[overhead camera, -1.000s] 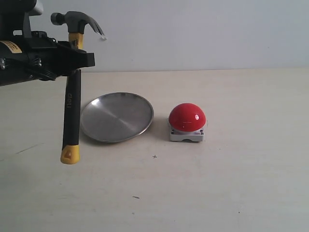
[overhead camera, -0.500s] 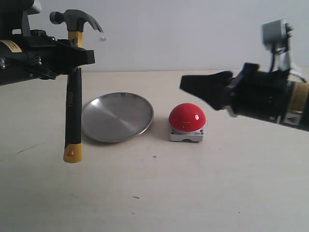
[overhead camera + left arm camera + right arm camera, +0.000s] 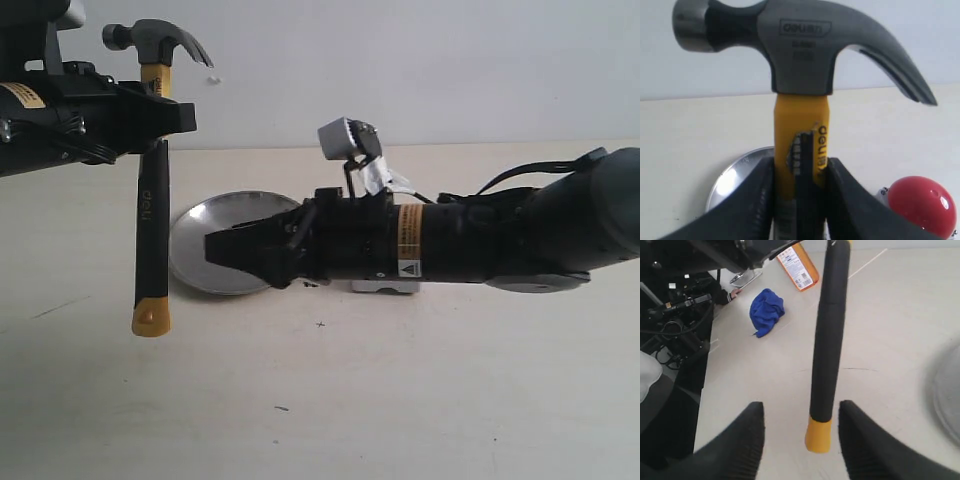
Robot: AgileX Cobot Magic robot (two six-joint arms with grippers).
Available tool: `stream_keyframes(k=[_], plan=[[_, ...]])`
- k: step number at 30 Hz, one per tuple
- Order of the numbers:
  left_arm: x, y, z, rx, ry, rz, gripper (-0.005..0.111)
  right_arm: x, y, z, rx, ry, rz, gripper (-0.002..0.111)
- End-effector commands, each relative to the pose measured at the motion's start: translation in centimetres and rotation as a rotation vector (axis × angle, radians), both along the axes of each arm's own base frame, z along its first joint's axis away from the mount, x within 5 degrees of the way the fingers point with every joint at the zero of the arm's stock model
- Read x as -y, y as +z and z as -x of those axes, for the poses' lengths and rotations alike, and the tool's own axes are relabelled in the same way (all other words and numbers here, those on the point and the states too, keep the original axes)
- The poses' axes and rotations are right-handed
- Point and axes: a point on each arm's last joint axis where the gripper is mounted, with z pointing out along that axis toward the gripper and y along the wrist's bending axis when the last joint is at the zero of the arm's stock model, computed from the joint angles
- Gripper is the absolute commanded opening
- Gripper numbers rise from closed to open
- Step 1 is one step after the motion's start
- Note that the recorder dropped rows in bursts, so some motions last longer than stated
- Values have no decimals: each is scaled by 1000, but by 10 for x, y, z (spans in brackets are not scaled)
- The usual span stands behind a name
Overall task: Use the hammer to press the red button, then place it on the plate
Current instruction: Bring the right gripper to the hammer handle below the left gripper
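The hammer (image 3: pixel 150 230) hangs upright, steel head (image 3: pixel 800 45) on top and yellow butt (image 3: pixel 819 435) just above the table. My left gripper (image 3: pixel 160 120) (image 3: pixel 800 172) is shut on its yellow neck. My right gripper (image 3: pixel 212 248) (image 3: pixel 801 407) is open, level in front of the plate (image 3: pixel 195 235), a short gap to the right of the handle; the butt shows between its fingers, farther off. In the exterior view the right arm hides the red button, and only a strip of its grey base (image 3: pixel 385 287) shows. The left wrist view shows the red button (image 3: pixel 920 205) and the plate (image 3: pixel 730 175).
The right arm (image 3: pixel 480 240) lies low across the middle of the table from the right. In the right wrist view a blue cloth (image 3: pixel 767 310) and an orange bottle (image 3: pixel 799 260) lie on the table beyond the hammer, near dark equipment at the table edge.
My right arm has swept in from the right, leftward past the red button to in front of the plate, now hiding the button. The left gripper and hammer have stayed put.
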Motion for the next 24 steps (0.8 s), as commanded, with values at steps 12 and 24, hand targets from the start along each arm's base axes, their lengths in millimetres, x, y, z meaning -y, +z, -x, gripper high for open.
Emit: stream_keyframes(k=[12,24], plan=[[0,15,-1,97,9,34,0,-49,8,-11,104,-138,35,80],[5,15,1,96,-5,36,0,-52,-12,-17,128,-163,0,80]])
